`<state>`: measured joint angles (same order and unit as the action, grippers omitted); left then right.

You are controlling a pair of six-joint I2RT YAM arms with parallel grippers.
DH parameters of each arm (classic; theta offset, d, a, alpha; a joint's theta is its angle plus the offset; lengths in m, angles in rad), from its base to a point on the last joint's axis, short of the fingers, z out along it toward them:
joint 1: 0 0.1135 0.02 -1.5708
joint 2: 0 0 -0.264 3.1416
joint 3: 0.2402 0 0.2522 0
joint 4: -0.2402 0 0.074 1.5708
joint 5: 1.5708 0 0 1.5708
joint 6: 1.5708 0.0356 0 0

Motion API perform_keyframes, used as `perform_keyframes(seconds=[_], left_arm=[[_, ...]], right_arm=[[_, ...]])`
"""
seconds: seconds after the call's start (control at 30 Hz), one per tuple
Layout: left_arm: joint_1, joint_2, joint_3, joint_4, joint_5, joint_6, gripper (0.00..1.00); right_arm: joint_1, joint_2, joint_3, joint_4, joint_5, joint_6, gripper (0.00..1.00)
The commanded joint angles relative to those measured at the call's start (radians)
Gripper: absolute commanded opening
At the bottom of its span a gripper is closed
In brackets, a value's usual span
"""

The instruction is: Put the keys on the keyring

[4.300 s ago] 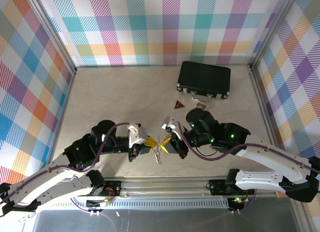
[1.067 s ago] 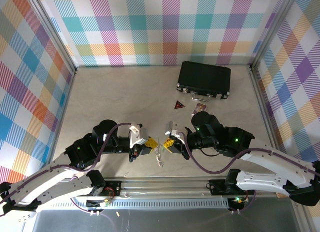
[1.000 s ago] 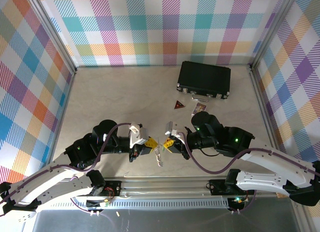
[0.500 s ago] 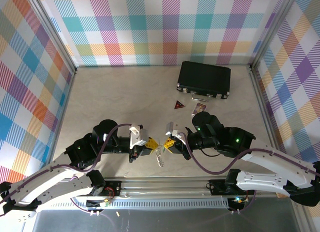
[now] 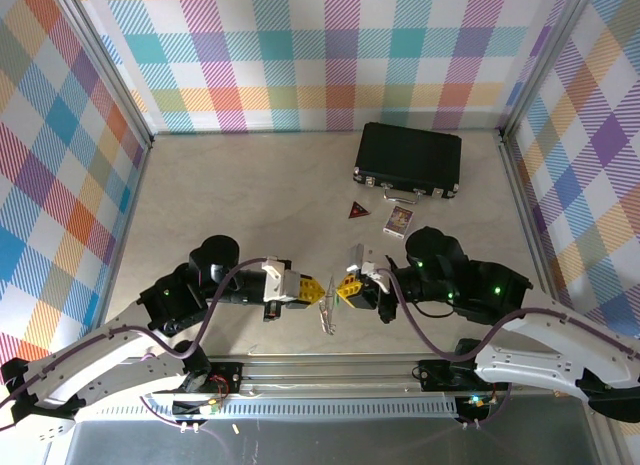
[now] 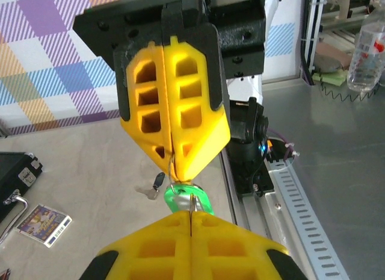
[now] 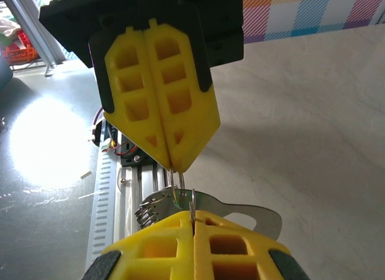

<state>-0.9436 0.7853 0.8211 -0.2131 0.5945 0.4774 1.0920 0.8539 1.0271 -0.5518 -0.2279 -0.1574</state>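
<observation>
My left gripper [image 5: 318, 291] and right gripper [image 5: 343, 289] meet tip to tip above the table's near edge. Both are shut on thin wire loops of the silvery keyring [image 5: 329, 312], which hangs between them. In the right wrist view, a flat silvery piece of the keyring [image 7: 252, 212] with a coiled end lies just behind my right gripper [image 7: 192, 215]. The green-headed key [image 6: 185, 199] hangs between the two tips, just above my left gripper [image 6: 191, 215]. I cannot tell whether the wire passes through its hole. The black-headed key [image 6: 156, 183] lies on the table beyond.
A black case [image 5: 408, 157] stands at the back right. In front of it lie a dark red triangle [image 5: 356, 211] and a patterned card [image 5: 398, 220]. The metal rail [image 5: 330, 370] runs along the near edge just below the grippers.
Both grippers have shifted a little to the right, carrying the keyring along. The right arm has drawn back off the patterned card.
</observation>
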Motion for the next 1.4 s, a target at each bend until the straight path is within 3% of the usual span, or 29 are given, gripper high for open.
perform_keyframes(seconds=[0.0,1.37], left_arm=[[0.016,-0.022,0.029,0.022,0.042,0.065,0.00],[0.019,-0.030,-0.003,0.063,-0.026,0.041,0.00]], right_arm=[[-0.003,-0.050,-0.051,0.058,0.032,0.028,0.00],[0.082,-0.044,-0.081,0.132,0.110,0.033,0.00]])
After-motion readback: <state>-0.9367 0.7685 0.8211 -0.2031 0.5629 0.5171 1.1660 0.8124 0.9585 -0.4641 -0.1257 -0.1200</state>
